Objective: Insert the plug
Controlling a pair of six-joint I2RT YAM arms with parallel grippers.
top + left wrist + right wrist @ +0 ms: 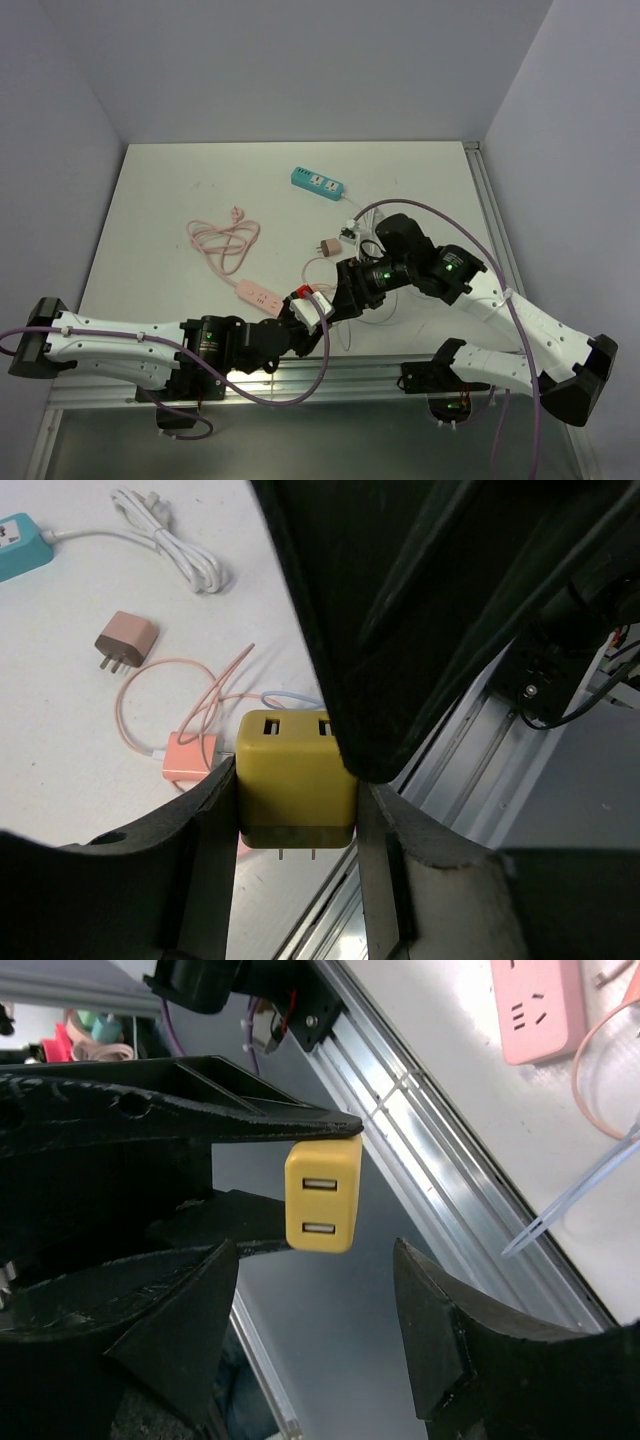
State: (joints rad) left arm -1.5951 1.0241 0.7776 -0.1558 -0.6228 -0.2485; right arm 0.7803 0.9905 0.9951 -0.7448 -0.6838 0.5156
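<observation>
The left end effector (297,815) is closed on a yellow, cube-shaped plastic plug (296,780) with two USB slots. Its black fingers (205,820) press on two opposite sides of the plug, and two thin metal prongs (297,855) stick out from the face opposite the slots.

The right wrist view shows the slot face of the plug head-on. The right end effector (315,1260) is open, its wedge-shaped fingers (445,1330) spread to either side and slightly below the plug, touching nothing.

From above, both end effectors meet at the near edge of the white bench (170,200), close to the aluminium rail (440,1160). The plug is held off the surface there. It is hard to make out in this view, probably hidden between the two black wrists.

A pink plastic power strip (258,295) lies flat just to the left of them, with a pink cable (225,240) looped behind it. Farther back lies a teal power strip (318,183). Between it and the arms are a coiled white cable (180,550) and a small brown adapter (125,640).
</observation>
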